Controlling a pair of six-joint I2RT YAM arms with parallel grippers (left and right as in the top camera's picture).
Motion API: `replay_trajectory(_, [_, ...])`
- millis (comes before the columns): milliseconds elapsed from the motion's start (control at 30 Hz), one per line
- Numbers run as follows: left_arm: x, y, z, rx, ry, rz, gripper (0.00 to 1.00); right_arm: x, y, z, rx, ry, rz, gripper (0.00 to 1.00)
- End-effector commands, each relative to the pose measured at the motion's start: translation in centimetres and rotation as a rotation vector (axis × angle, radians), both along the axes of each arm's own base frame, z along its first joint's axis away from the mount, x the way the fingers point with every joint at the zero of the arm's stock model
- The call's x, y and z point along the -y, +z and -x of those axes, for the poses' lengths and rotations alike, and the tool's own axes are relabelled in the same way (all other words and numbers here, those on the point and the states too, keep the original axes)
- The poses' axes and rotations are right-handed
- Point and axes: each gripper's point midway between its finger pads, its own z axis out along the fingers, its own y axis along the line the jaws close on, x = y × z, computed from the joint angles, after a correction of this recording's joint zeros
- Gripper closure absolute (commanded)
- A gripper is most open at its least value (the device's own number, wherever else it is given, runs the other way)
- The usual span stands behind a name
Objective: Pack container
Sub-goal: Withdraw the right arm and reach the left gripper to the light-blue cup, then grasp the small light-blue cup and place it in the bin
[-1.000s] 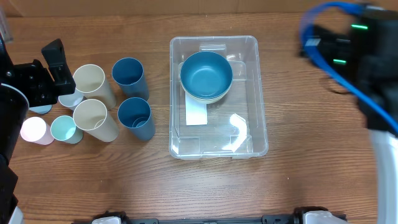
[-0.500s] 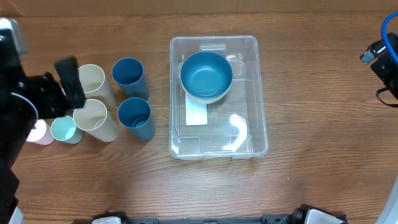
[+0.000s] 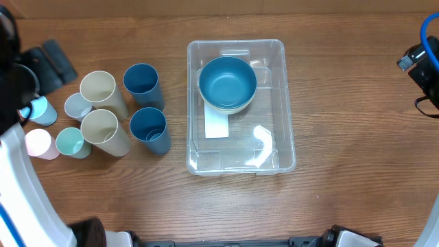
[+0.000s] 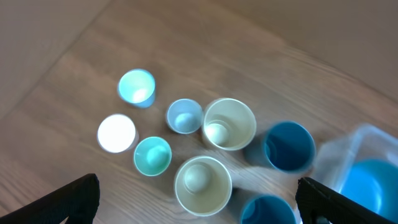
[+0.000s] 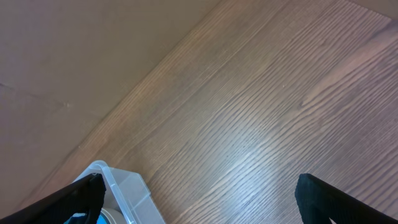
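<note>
Clear plastic bin: the big see-through rectangular container (image 3: 241, 152) sits in the middle of the brown wooden surface (image 3: 343, 199), with a white label (image 3: 217, 127) showing on its base.
Already packed: a round blue bowl (image 3: 227, 82) nested on a pale cream bowl (image 3: 221, 109), both at the far end of the container. The near half looks bare.
Not packed yet: eight cups bunched up on the surface to the left of the container, none of them touching it.
Tall ones: two tall cream cups (image 3: 99, 88) and two tall dark blue cups (image 3: 141, 79), the blue pair nearest the container.
Small ones: a light blue cup (image 3: 41, 110), a grey-blue cup (image 3: 77, 105), a teal cup (image 3: 69, 141) and a pink cup (image 3: 37, 143), furthest out on the left.
Left tool (image 4: 199, 202): fingers spread wide with nothing between them, hanging over the cup cluster and looking down on it.
Right tool (image 5: 202, 202): also wide apart and empty, off by the right edge. Its own camera shows mostly bare wood and one corner of the container.
Progress guess: pretty early. The bowls look sorted, and assuming the cups go in too, that's basically the whole job left.
Likely next: a cup pickup on the left side, since that arm is right above them. No grab has started in these views.
</note>
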Motion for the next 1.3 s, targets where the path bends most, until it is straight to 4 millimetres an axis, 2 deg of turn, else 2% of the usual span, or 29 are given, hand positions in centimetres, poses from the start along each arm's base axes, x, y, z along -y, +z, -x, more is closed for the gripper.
replay_trajectory(0, [-6.4, -4.4, -1.2, -0.076, 0.198, 0.15, 0.0, 0.1, 0.1, -0.1, 0.004, 0.0, -0.004, 0.0])
replay_trajectory(100, [-10.3, -7.8, -2.3, -0.105, 0.203, 0.281, 0.0, 0.1, 0.1, -0.1, 0.004, 0.0, -0.004, 0.0])
replay_trajectory(200, [-13.9, -11.3, -3.2, -0.146, 0.202, 0.329, 0.0, 0.1, 0.1, -0.1, 0.004, 0.0, -0.004, 0.0])
replay_trajectory(367, [-17.3, -18.0, -4.7, -0.257, 0.217, 0.382, 0.0, 0.1, 0.1, -0.1, 0.004, 0.0, -0.004, 0.0])
replay_trajectory(467, [-18.4, -21.5, -5.3, -0.322, 0.226, 0.401, 0.04, 0.1, 0.1, -0.1, 0.004, 0.0, -0.004, 0.0])
replay_trajectory(600, [-20.1, -26.3, -4.5, -0.462, 0.274, 0.379, 0.1, 0.1, 0.1, -0.1, 0.004, 0.0, -0.004, 0.0])
replay_trajectory(700, [-21.1, -28.6, -5.0, -0.491, 0.254, 0.358, 0.09, 0.1, 0.1, -0.1, 0.004, 0.0, -0.004, 0.0])
replay_trajectory(800, [-21.8, -30.0, -5.8, -0.481, 0.255, 0.351, 0.09, 0.1, 0.1, -0.1, 0.004, 0.0, -0.004, 0.0])
replay_trajectory(933, [-22.2, -32.6, -6.0, -0.515, 0.254, 0.364, 0.12, 0.1, 0.1, -0.1, 0.004, 0.0, -0.004, 0.0])
replay_trajectory(1000, [-22.2, -33.9, -6.3, -0.522, 0.25, 0.378, 0.2, 0.1, 0.1, -0.1, 0.004, 0.0, -0.004, 0.0])
replay_trajectory(1033, [-22.3, -34.2, -6.4, -0.52, 0.25, 0.377, 0.27, 0.1, 0.1, -0.1, 0.004, 0.0, -0.004, 0.0])
replay_trajectory(1133, [-23.0, -34.5, -7.2, -0.489, 0.251, 0.355, 0.65, 0.1, 0.1, -0.1, 0.004, 0.0, -0.004, 0.0])
replay_trajectory(1200, [-23.5, -34.4, -7.8, -0.465, 0.252, 0.338, 0.79, 0.1, 0.1, -0.1, 0.004, 0.0, -0.004, 0.0])
replay_trajectory(1233, [-23.6, -34.4, -7.9, -0.458, 0.252, 0.334, 0.91, 0.1, 0.1, -0.1, 0.004, 0.0, -0.004, 0.0])
replay_trajectory(1267, [-23.7, -34.3, -8.0, -0.451, 0.255, 0.331, 0.96, 0.1, 0.1, -0.1, 0.004, 0.0, -0.004, 0.0])
